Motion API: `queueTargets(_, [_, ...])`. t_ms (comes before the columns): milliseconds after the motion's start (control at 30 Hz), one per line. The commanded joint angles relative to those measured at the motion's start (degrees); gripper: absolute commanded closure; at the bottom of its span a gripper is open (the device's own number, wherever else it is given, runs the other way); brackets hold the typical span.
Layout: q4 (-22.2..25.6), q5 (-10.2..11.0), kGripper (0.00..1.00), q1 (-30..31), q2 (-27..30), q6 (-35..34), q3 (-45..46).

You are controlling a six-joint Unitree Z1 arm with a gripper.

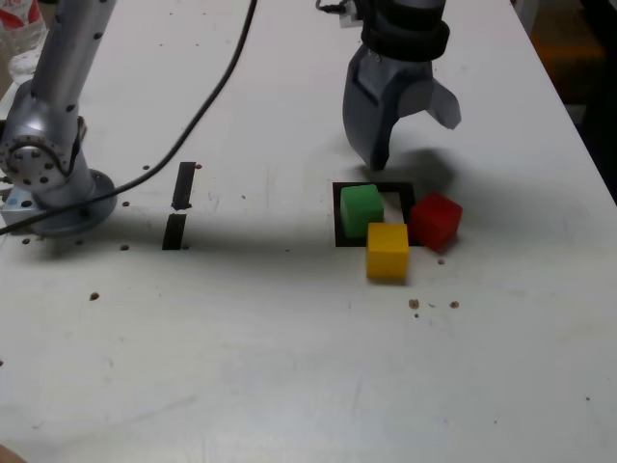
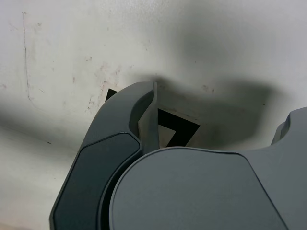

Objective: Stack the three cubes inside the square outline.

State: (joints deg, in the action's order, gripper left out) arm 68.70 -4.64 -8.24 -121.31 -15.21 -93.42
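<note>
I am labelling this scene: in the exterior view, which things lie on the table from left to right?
Robot base → two black tape strips → green cube → yellow cube → red cube.

My claw [image 2: 211, 143] fills the lower frame, nothing between its jaws. Beyond it, a corner of the square outline [image 2: 180, 125] on the scuffed white desk [image 2: 72, 48].

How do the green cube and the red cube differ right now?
The green cube sits inside the square outline; the red cube sits outside it, at its edge on the exterior view's right. The red one looks turned at an angle, the green squarer. Both look equal in size, unstacked.
</note>
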Motion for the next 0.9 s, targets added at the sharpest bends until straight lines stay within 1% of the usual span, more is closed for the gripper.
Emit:
queueTargets(0, [-0.06, -0.43, 0.05, 0.26, -0.38, 0.08, -0.28])
queueTargets(267, [-0.23, -3.22, 0.05, 2.54, -0.3, -0.22, -0.31])
queueTargets(433, [-0.59, -4.73, 0.05, 5.64, -0.84, -1.57, -0.64])
queueTargets(667, [-0.68, -6.14, 0.05, 9.24, -1.59, -3.58, -0.71])
queueTargets(867, [-0.68, -6.68, 0.05, 11.89, -1.95, -5.38, -0.53])
